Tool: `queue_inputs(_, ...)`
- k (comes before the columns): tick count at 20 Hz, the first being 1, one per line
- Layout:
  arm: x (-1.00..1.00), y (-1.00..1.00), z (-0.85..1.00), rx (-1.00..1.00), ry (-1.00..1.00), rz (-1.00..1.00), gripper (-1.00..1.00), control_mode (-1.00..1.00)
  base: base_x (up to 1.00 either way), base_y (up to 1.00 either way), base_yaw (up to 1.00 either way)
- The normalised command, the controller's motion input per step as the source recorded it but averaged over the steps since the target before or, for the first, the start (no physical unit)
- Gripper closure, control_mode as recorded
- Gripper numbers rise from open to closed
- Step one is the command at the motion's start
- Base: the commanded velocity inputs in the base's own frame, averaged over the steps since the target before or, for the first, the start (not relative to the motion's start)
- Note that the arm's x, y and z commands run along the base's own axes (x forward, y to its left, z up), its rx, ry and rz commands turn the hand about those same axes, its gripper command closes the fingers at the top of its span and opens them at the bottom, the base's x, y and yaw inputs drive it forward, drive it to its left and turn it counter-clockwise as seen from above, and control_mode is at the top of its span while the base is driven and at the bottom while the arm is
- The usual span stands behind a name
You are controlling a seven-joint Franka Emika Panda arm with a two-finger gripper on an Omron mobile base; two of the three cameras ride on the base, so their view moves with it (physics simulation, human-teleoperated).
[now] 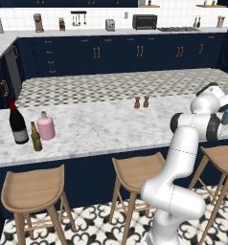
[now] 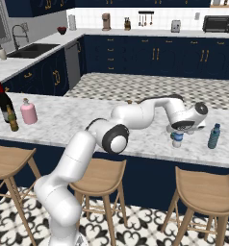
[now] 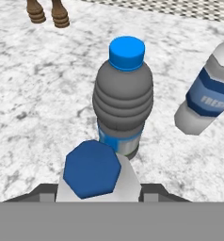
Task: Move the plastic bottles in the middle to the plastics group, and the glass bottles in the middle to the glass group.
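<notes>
My gripper (image 2: 177,135) looks clamped on the blue-capped plastic bottle (image 3: 91,168), bottom centre of the hand view just beside the grey-topped bottle (image 3: 123,101), so I'd lower straight onto the table (image 3: 29,94) without bumping it.

Glossy marble counter (image 1: 111,124), matt wooden stools (image 1: 34,189), smooth plastic bottle (image 3: 123,101)
</notes>
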Motion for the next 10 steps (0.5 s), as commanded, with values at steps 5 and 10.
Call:
queue_inputs(5, 0.0, 0.0, 0.0, 0.0, 0.0, 0.0, 1.0, -1.0, 0.0, 0.0, 0.0)
queue_inputs(10, 0.0, 0.0, 0.0, 0.0, 0.0, 0.0, -1.0, -1.0, 0.0, 0.0, 0.0)
